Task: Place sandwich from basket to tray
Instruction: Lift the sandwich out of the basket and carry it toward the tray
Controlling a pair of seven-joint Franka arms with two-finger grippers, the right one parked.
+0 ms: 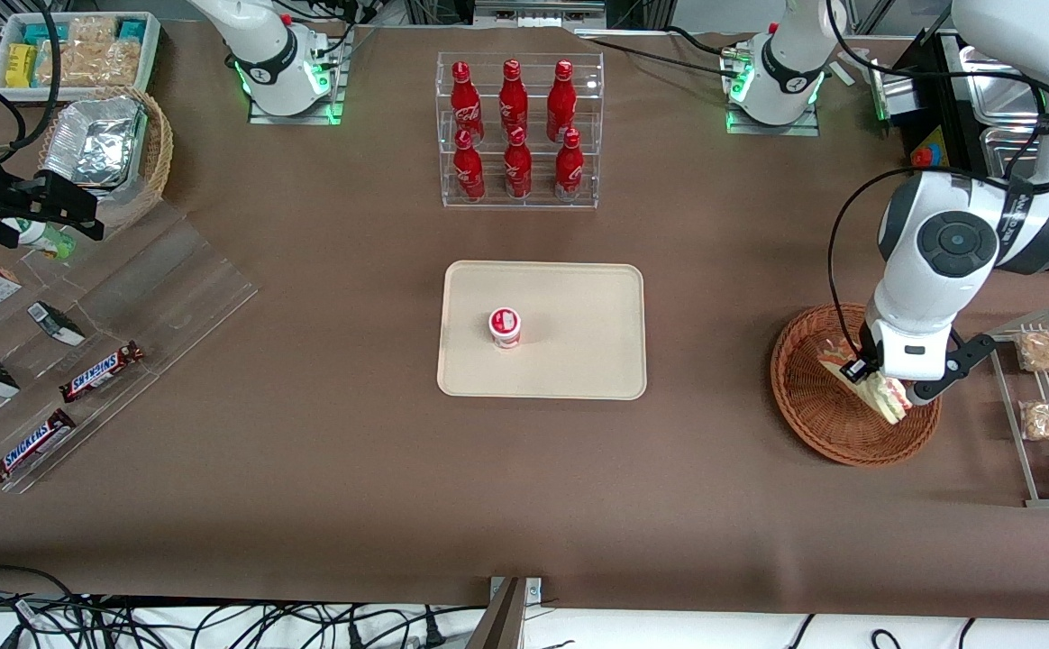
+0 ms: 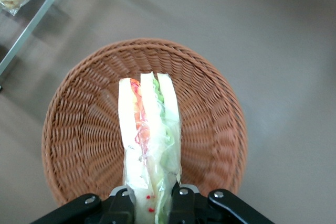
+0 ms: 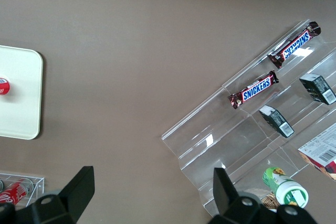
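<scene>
The gripper fingers clamp one sandwich above one basket; one tray lies well apart.

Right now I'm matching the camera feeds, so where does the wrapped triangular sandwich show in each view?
Front view: wrapped triangular sandwich over the round reddish-brown wicker basket, in the left arm's tool.
Left wrist view: sandwich clamped by the tool, above the basket.
Right wrist view: not in it.
Shared landmark: the basket.
</scene>
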